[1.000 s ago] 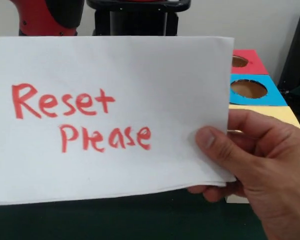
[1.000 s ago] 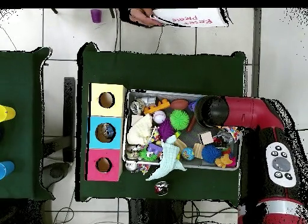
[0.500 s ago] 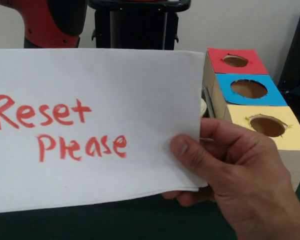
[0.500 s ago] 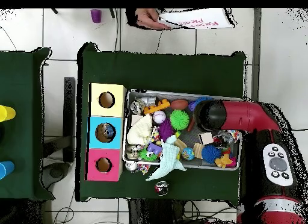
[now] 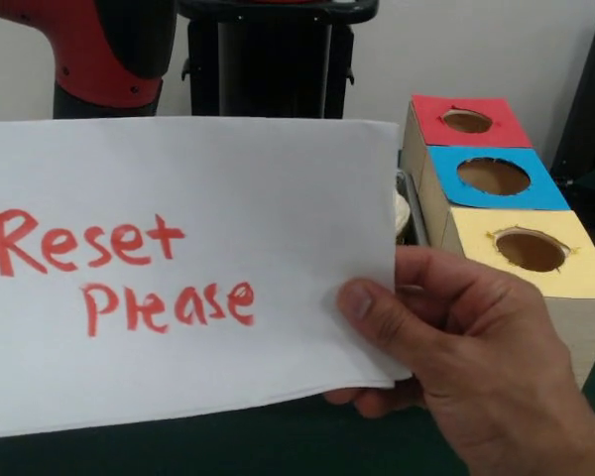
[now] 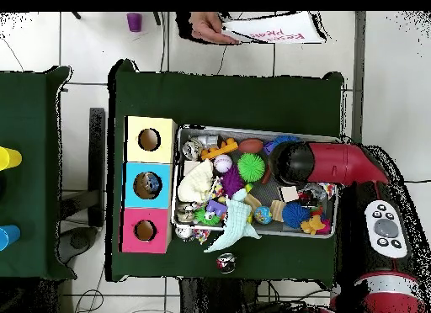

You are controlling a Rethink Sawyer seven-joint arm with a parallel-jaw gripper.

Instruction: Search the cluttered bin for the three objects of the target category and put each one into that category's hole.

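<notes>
The bin (image 6: 244,130) is a grey tray full of toys, seen in the overhead view at the middle of the green table. In it lie a green spiky ball (image 6: 250,167), a blue ball (image 6: 294,214), a white cloth (image 6: 198,182) and a pale blue cloth (image 6: 236,225) that hangs over the rim. The red arm's black end, with my gripper (image 6: 292,162) beneath it, hangs over the bin's right half. In the front view a paper hides the bin and the gripper.
A person's hand (image 5: 476,347) holds a white paper (image 5: 178,268) reading "Reset Please" before the front camera; both show at the overhead view's top (image 6: 274,28). Three boxes with holes stand beside the bin: red (image 5: 466,121), blue (image 5: 493,177), yellow (image 5: 529,250). A small object (image 6: 225,262) lies outside the bin.
The hand has moved the paper to the left in the front view, uncovering the three boxes. The arm's outer part has shifted slightly; its end stays over the bin.
</notes>
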